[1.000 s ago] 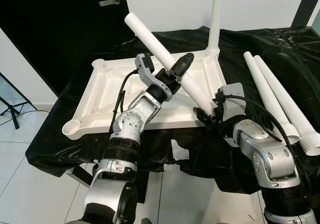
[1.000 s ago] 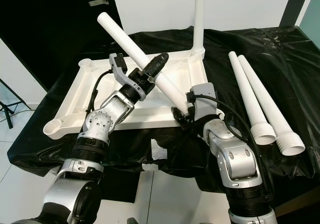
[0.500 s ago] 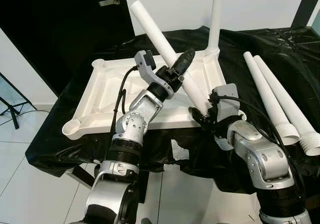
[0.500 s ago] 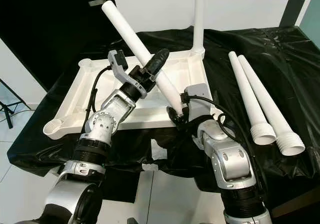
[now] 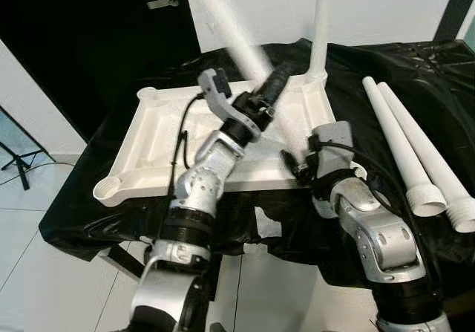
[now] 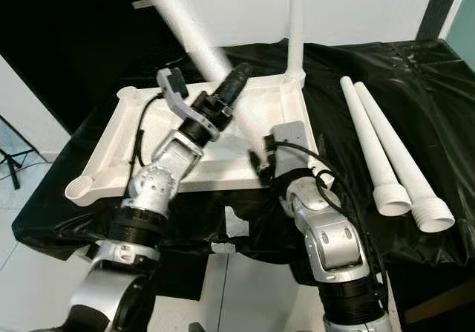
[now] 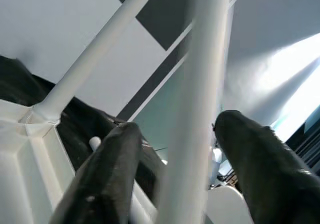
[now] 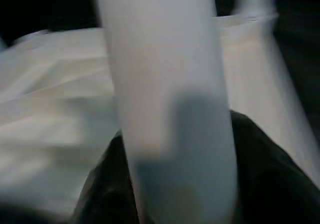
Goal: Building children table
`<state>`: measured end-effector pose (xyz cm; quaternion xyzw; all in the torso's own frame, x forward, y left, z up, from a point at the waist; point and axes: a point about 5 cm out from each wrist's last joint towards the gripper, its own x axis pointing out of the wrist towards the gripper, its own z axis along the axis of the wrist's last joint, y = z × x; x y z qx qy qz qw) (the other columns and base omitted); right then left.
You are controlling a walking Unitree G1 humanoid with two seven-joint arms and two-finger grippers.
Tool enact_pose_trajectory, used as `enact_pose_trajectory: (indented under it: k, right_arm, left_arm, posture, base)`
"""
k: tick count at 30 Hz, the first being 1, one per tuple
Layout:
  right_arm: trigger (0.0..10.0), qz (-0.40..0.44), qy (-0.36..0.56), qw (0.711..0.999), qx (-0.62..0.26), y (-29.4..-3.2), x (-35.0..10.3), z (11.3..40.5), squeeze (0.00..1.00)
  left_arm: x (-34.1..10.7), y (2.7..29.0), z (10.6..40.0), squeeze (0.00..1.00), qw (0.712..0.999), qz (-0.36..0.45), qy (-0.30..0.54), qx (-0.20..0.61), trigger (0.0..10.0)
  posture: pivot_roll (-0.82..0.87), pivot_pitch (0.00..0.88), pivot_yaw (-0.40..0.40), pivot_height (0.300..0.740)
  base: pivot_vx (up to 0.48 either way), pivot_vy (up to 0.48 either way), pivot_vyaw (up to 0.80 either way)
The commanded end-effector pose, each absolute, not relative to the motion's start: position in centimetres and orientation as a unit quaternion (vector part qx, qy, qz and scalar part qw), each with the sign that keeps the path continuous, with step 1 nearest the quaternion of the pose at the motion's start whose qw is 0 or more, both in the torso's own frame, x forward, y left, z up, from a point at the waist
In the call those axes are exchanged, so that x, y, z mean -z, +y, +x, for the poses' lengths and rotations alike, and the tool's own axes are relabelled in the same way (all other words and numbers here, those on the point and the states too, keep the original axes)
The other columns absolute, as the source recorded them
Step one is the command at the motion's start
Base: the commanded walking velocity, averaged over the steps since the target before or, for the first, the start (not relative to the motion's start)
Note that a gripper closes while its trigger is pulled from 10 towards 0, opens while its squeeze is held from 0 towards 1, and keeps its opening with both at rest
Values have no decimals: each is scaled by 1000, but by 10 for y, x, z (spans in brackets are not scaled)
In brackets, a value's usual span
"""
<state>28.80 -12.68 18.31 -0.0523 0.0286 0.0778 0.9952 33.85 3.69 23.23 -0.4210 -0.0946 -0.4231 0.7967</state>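
White tabletop (image 6: 126, 150) lies upside down on a black cloth (image 6: 386, 72), corner sockets facing up; everything below is placed against it. One leg already stands upright (image 6: 296, 20) in its far right corner socket. Near left corner socket (image 6: 80, 189) and far left socket (image 6: 127, 93) are open.

A third white leg (image 6: 194, 35) is held tilted over the tabletop, upper end leaning away past the far left side, lower end down by the near right corner. It is motion-blurred in the head views.

Left gripper (image 5: 261, 99) is above the middle of the tabletop, its two black fingers (image 7: 107, 176) on either side of the tilted leg's mid-shaft, open around it; in the left wrist view the shaft runs between them.

Right gripper (image 6: 261, 163) sits at the tabletop's near right edge, at the lower end of the same leg. The right wrist view is badly blurred: the leg (image 8: 165, 93) runs between dark fingers, so probably pinched, but I can't tell for sure.

Two spare legs (image 6: 375, 150) lie side by side on the cloth, well off the tabletop's right side, ribbed ends toward the robot, touching or nearly touching each other.
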Motion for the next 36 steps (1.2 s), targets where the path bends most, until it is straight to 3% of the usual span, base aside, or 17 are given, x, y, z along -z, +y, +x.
enact_pose_trajectory:
  k: [1,12,18,34,36]
  right_arm:
    - [0,-51,30,996,-68,-127,-181,288,0]
    - [0,-69,-4,997,-34,-136,-187,291,0]
    - [0,-118,-95,988,-15,-134,-214,291,0]
    - [0,-198,-176,964,13,-142,-235,285,0]
    - [549,-202,-178,963,17,-143,-234,285,0]
  left_arm:
    - [-243,37,324,0,723,-387,-170,546,10000]
    - [-237,37,327,0,741,-375,-168,531,10000]
    - [-233,39,332,0,758,-366,-160,516,10000]
    - [-216,33,326,0,761,-322,-131,548,10000]
    - [-214,32,324,0,759,-318,-127,554,10000]
  posture:
    - [-209,0,114,740]
    - [-206,0,115,740]
    - [-206,0,117,740]
    - [-213,0,113,740]
    - [-213,0,113,740]
  base:
    - [0,0,0]
    - [0,0,0]
    - [0,0,0]
    - [0,0,0]
    - [0,0,0]
